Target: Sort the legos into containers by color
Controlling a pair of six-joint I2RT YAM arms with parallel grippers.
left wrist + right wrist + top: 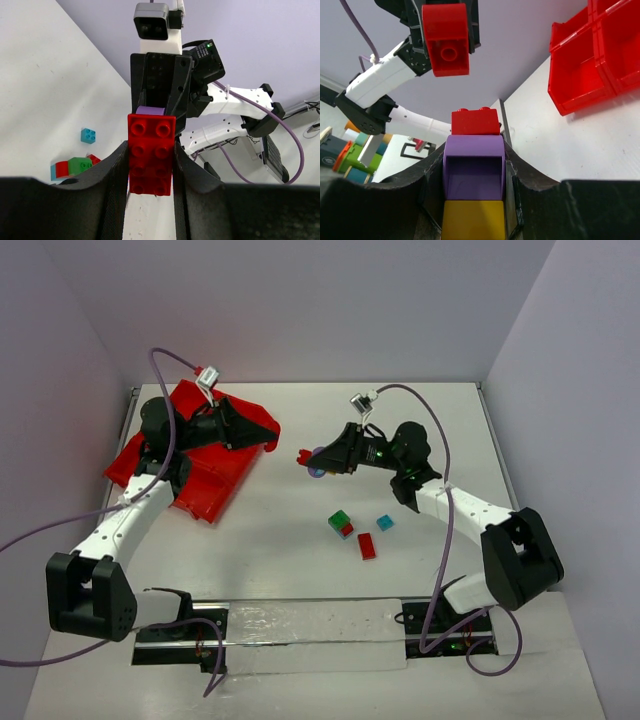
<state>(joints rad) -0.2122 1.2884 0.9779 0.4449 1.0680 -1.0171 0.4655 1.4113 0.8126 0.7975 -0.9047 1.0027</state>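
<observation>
**Left gripper** (pixel 150 152): it is closed narrowly on a red brick (pixel 446 40), which is held aloft at the right edge of the tray (pixel 215 490).

**Right gripper** (pixel 474 155): it is clamped on a stack (pixel 475 122) of red, purple and yellow. The stack is held above the mid-worktop (pixel 300 570), facing the left gripper and apart from it.

**Loose legos** (pixel 345 524): these lie nearer, on the worktop.

**Step in hand:** this is judged to be placing the red brick.
- The brick should be brought well inside one compartment's walls.
- It should be lowered before release, since a drop from height may bounce it over the low dividers.
- The stack should be kept clear meanwhile.
</observation>
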